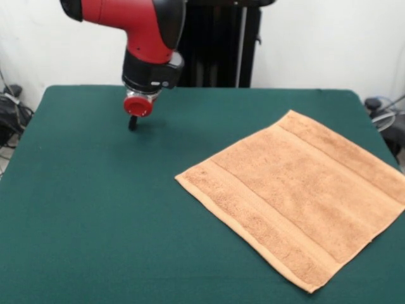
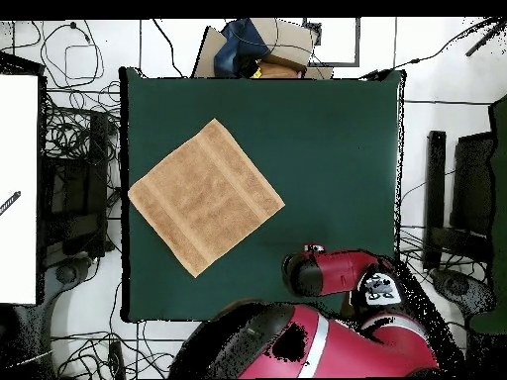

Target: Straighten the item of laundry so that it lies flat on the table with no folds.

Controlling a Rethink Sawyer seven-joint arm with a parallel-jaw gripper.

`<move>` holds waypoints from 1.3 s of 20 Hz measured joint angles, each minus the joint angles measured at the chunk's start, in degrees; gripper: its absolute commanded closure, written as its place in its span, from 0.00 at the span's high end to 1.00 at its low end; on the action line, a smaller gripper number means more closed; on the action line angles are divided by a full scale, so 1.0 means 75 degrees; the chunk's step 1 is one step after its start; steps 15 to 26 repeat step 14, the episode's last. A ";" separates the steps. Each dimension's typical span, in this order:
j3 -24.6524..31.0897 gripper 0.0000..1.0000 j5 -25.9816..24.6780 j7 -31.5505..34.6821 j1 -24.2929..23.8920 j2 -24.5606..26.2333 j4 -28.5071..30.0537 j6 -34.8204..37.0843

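The light orange-brown towel [image 1: 300, 193] lies spread out flat on the dark green table [image 1: 95, 215], turned diamond-wise, at the right of the front view. In the overhead view the towel [image 2: 206, 196] lies at the table's [image 2: 327, 139] left side, one corner at the left edge. Woven border bands run along two opposite sides. No label shows. My gripper [image 1: 133, 123] hangs just above the table at the far left of the front view, well away from the towel and holding nothing. In the overhead view the arm [image 2: 332, 272] covers the gripper.
The robot's black pedestal [image 1: 218, 44] stands behind the table's far edge. Cables and dark equipment [image 1: 12, 111] lie off the table's sides. A cardboard box with objects [image 2: 262, 45] sits beyond the table's top edge in the overhead view.
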 measured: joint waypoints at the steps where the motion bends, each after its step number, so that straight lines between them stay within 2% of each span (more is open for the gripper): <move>1: 0.0001 0.00 0.0002 0.0000 0.0009 -0.0013 -0.0002 0.0000; 26: -0.0108 0.00 -0.0145 0.0000 0.0020 -0.0047 -0.0012 0.0000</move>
